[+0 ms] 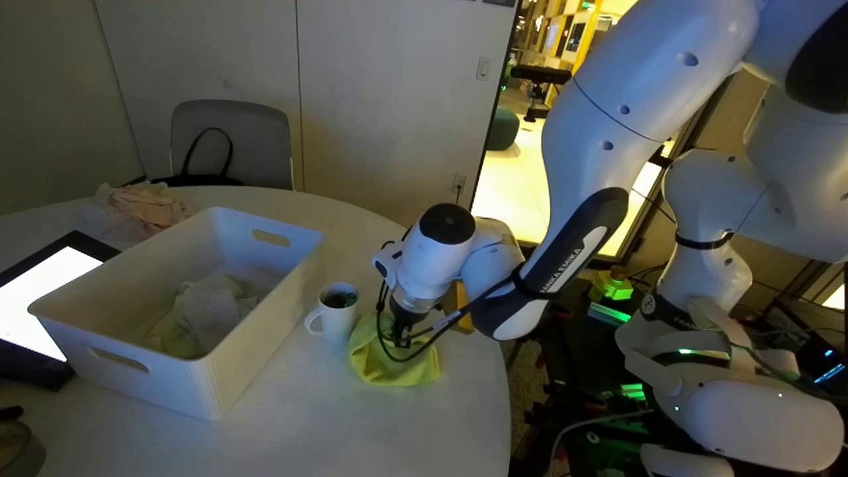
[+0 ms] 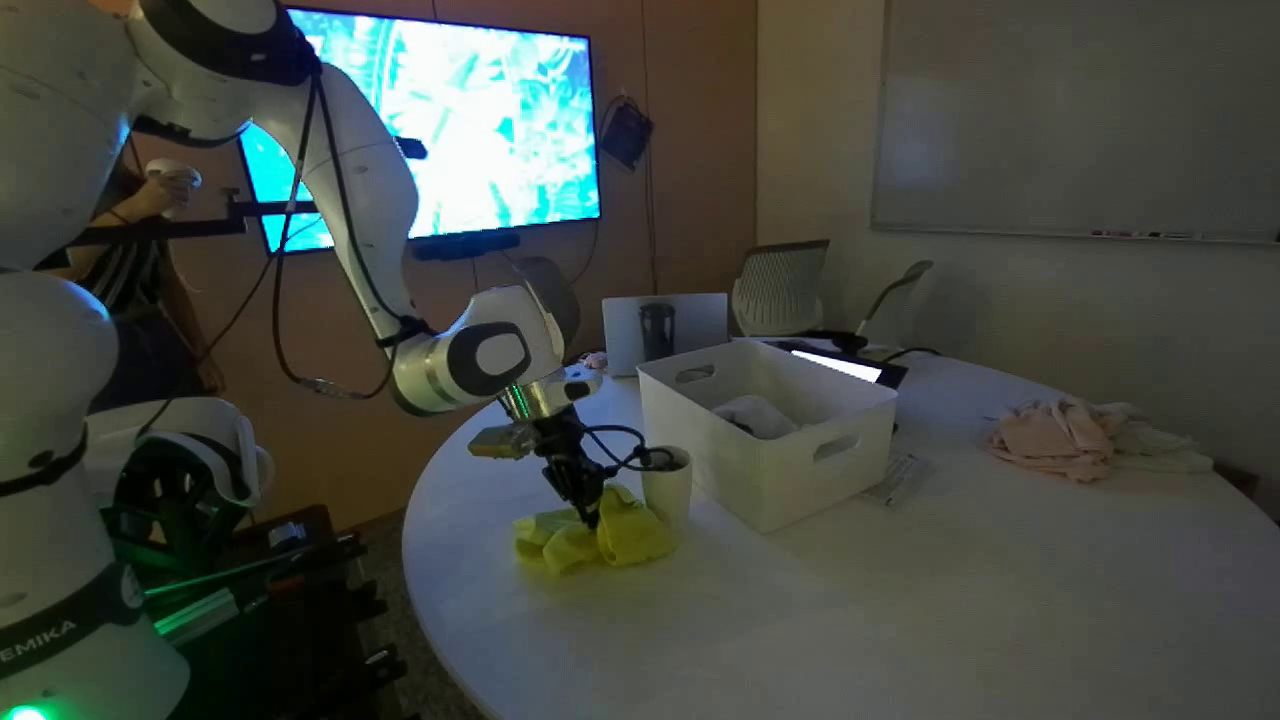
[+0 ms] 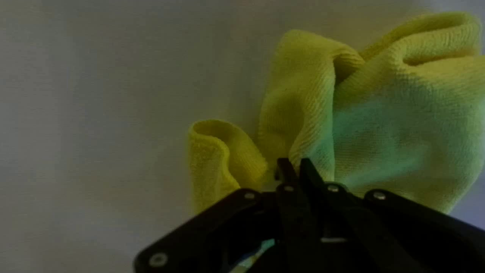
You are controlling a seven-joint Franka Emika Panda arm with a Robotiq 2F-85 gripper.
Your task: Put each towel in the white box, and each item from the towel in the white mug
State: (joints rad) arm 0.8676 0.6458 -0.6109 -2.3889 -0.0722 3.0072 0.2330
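A rumpled yellow-green towel [image 3: 394, 125] lies on the table, beside the white mug [image 1: 339, 324]. My gripper [image 3: 293, 163] points down into it, its jaws drawn together on a fold of the cloth. In both exterior views the fingertips sit low in the towel's folds. The mug stands upright between towel and box, with something dark and greenish inside. In the white box [image 1: 255, 344] are a whitish cloth [image 1: 209, 305] and a yellow-green towel [image 1: 169, 338] partly under it. No separate item shows on the gripped towel; its underside is hidden.
A lit tablet [image 1: 50, 291] lies against the box's far side from me. Pink and white cloths [image 2: 1060, 440] lie near the table's edge. A laptop [image 2: 690, 325] and a dark cup [image 2: 657, 330] stand behind the box. The box walls rise close to the mug.
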